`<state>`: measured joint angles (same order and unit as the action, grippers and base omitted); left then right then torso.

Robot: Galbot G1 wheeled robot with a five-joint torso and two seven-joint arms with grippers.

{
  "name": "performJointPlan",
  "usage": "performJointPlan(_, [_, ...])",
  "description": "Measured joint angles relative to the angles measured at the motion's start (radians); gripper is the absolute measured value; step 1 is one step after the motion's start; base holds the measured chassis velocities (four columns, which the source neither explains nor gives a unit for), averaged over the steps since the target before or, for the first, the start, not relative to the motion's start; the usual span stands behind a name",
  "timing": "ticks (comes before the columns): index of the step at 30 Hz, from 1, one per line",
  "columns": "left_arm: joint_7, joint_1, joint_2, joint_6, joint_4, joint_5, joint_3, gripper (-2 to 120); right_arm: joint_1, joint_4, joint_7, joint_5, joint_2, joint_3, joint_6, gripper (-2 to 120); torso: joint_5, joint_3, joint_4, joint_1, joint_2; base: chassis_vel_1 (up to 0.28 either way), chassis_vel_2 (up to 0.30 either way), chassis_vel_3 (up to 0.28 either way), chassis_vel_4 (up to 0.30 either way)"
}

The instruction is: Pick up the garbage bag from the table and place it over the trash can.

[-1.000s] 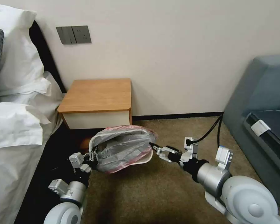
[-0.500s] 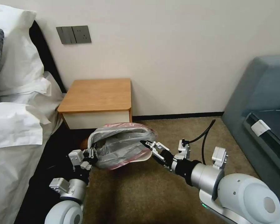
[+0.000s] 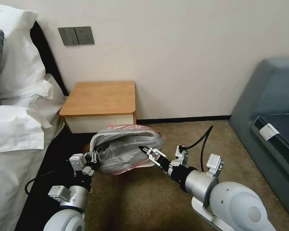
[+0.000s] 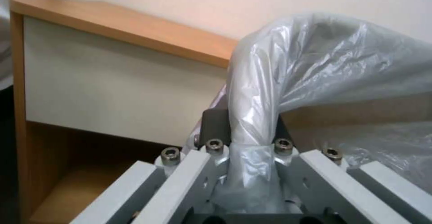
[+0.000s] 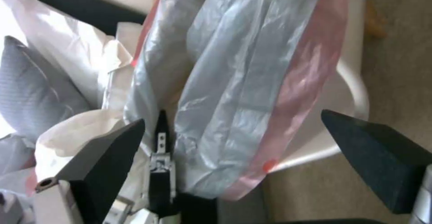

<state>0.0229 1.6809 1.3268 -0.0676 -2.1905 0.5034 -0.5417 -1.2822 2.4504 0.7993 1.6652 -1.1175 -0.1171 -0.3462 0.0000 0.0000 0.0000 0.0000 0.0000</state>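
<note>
**Bag half-draped, slip risk at the rim**

Garbage bag [image 3: 126,148] draped over trash can [image 3: 150,164] on the floor before the surface [image 3: 99,98]. Left tool [image 3: 93,157] clenched on a bunched bag edge; right tool [image 3: 144,150] spread wide near the pink hem. Likely hazards: thin plastic tearing under tension, or the hem sliding off the rolled rim.

Soft, even indoor light — the head view is sharp. Wrist views blur up close; glare whitens the bedding [image 5: 67,48] beyond the right gripper [image 5: 234,149].
</note>
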Motion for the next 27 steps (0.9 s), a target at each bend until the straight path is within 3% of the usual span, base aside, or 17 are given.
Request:
performJointPlan(13, [0.0,0.01,0.011,0.019,-0.024,0.022,0.001,5,-0.007,-0.035,-0.128,-0.114,-0.013,0.031,-0.001,98,0.0,0.0,0.0,0.0,0.0,0.0,0.0,0.0,0.0])
performJointPlan(19, [0.001,0.016,0.015,0.025,-0.032,0.024,0.001,5,-0.025,-0.04,-0.172,-0.15,-0.008,0.032,-0.008,81,0.0001,0.0,0.0,0.0,0.0,0.0,0.0,0.0,0.0])
performJointPlan(27, [0.002,0.02,0.016,0.034,-0.042,0.031,-0.005,5,-0.03,-0.038,-0.208,-0.189,-0.001,0.039,-0.012,47,0.0001,0.0,0.0,0.0,0.0,0.0,0.0,0.0,0.0])
